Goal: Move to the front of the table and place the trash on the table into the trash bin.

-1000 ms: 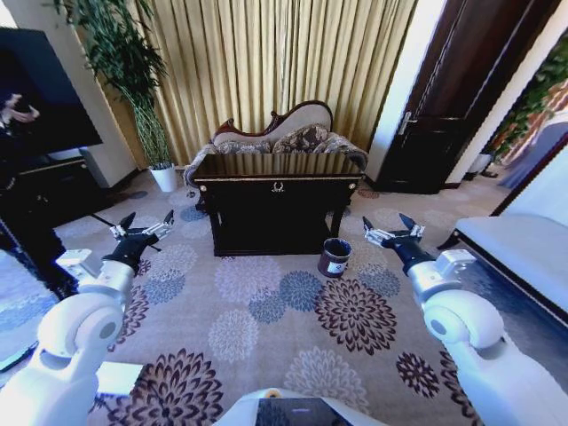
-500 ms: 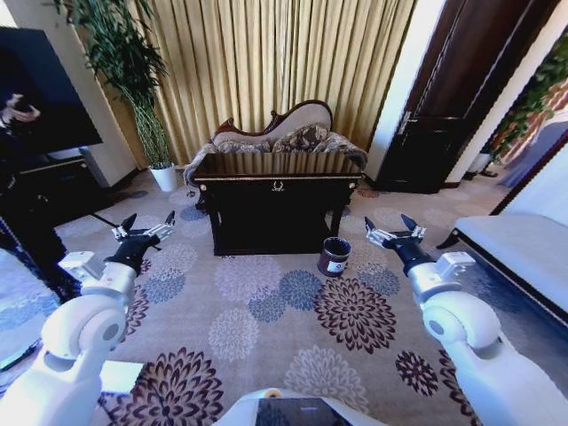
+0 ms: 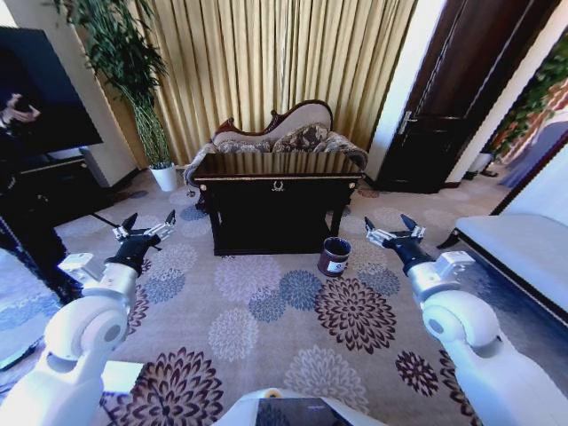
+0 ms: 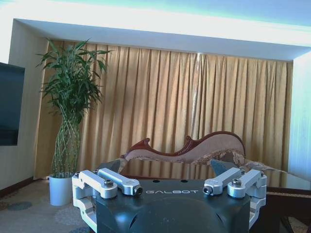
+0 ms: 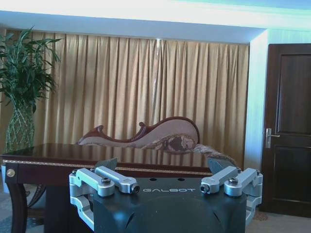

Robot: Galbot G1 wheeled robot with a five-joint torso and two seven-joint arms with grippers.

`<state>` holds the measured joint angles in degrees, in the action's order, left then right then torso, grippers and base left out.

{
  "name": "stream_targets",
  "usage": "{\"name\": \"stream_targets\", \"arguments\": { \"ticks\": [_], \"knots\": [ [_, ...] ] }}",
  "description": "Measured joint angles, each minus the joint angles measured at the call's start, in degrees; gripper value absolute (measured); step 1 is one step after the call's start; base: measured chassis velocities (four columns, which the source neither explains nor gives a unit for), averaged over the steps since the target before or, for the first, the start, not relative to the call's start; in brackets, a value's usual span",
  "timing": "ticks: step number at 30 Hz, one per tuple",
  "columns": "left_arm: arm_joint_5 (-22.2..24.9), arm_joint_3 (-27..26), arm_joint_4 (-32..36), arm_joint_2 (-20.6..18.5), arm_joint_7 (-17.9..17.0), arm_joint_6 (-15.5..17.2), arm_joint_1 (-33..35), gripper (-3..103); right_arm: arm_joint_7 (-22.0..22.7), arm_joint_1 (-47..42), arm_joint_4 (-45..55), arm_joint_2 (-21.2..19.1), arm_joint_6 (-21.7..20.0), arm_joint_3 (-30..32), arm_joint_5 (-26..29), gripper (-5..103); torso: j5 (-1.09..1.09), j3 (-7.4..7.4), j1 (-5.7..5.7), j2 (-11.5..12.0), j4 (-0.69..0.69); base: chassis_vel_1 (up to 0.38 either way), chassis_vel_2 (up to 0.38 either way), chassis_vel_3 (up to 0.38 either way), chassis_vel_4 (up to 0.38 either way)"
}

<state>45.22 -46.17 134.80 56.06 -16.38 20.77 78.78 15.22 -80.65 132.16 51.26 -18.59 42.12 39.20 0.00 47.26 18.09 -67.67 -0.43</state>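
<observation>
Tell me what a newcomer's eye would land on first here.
The glossy dark table stands mid-room before gold curtains, a carved sofa behind it. The small dark trash bin sits on the flowered carpet by the table's right front corner. The left gripper and right gripper hang open over the carpet.

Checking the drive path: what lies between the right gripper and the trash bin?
In the head view, only bare floral carpet separates the right gripper from the trash bin.

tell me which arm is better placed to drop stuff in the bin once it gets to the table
Right, probably. The trash bin stands on the carpet off the table's front right corner, nearer the open right gripper than the left gripper, also open.
</observation>
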Motion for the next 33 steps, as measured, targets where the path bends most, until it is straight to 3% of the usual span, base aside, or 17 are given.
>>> {"name": "stream_targets", "arguments": {
  "ticks": [5, 11, 33],
  "knots": [
    [0.7, -0.3, 0.5, -0.3, 0.3, 1.2, 0.1, 100, -0.1, 0.3, 2.9, -0.8, -4.9, 0.9, 4.3, 100, -0.01, 0.00, 0.00, 0.0, 0.00, 0.000, 0.000, 0.000, 0.000],
    [1.9, -1.0, 0.8, -0.7, 0.0, 3.0, -0.3, 100, -0.1, 1.4, 3.8, -1.5, -6.9, 1.1, 6.0, 100, 0.00, 0.00, 0.00, 0.0, 0.00, 0.000, 0.000, 0.000, 0.000],
    [-0.9, 0.7, -0.1, -0.8, -0.6, 1.3, -0.9, 100, 0.0, 2.6, 3.5, -1.5, -7.9, 1.1, 5.8, 100, 0.00, 0.00, 0.00, 0.0, 0.00, 0.000, 0.000, 0.000, 0.000]
  ]
}}
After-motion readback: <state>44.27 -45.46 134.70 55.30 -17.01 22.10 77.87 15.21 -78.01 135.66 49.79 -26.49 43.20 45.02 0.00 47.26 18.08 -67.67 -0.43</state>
